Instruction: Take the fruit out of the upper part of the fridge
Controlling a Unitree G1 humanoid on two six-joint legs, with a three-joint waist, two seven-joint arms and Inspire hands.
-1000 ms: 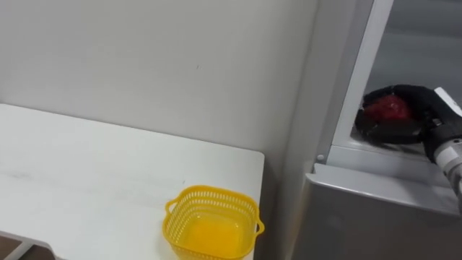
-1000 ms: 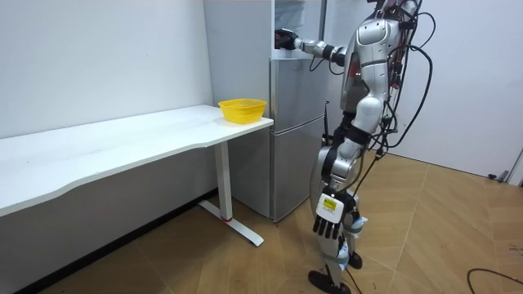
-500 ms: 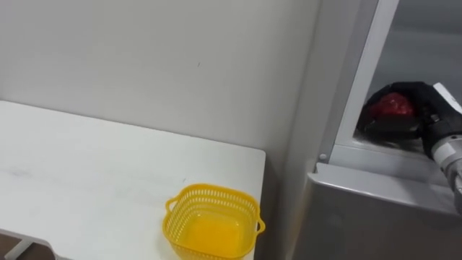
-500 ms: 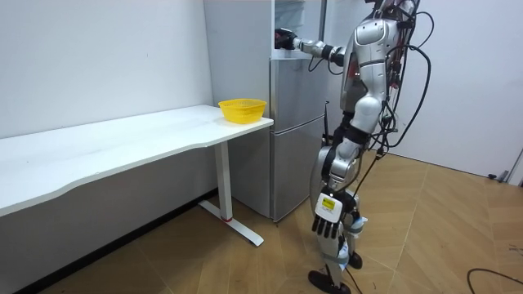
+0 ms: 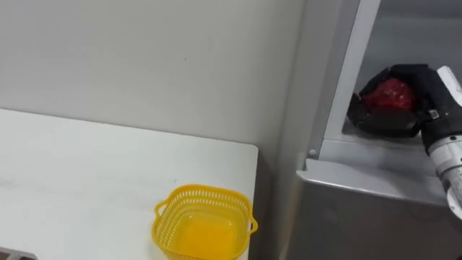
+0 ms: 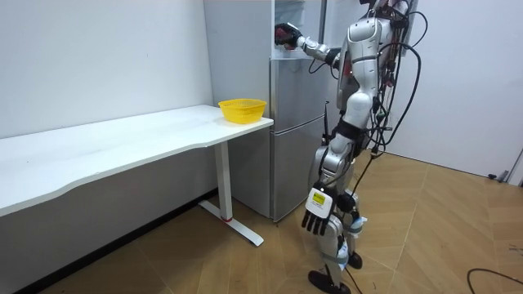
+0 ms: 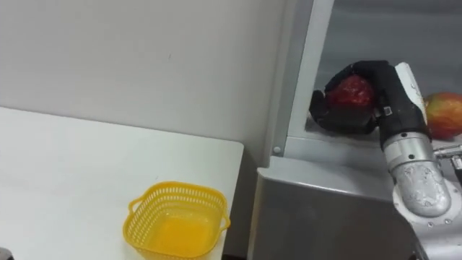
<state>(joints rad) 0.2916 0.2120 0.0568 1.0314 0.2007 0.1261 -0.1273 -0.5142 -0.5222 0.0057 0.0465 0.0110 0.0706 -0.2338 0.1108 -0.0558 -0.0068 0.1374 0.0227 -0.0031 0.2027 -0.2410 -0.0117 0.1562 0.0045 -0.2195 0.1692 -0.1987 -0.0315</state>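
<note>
A red apple (image 5: 392,94) sits in my right hand (image 5: 427,95), whose black fingers are curled round it just inside the open upper fridge compartment (image 5: 404,43), a little above its shelf. In the right eye view the same apple (image 7: 351,92) is in the hand (image 7: 386,90), and a second red-yellow apple (image 7: 446,114) lies on the shelf behind the wrist. In the room view I stand in front of the fridge (image 6: 294,122) with the right arm stretched up into it. My left hand (image 6: 317,220) hangs by my thigh, fingers relaxed.
A yellow plastic basket (image 5: 202,224) stands empty at the near corner of the white table (image 5: 72,173), just left of the fridge. The shut lower fridge door (image 5: 361,217) is below my hand. The grey wall is behind the table.
My right hand has lifted the apple slightly off the shelf. My upper body has straightened and the left hand has swung a little forward. The eye view has shifted.
</note>
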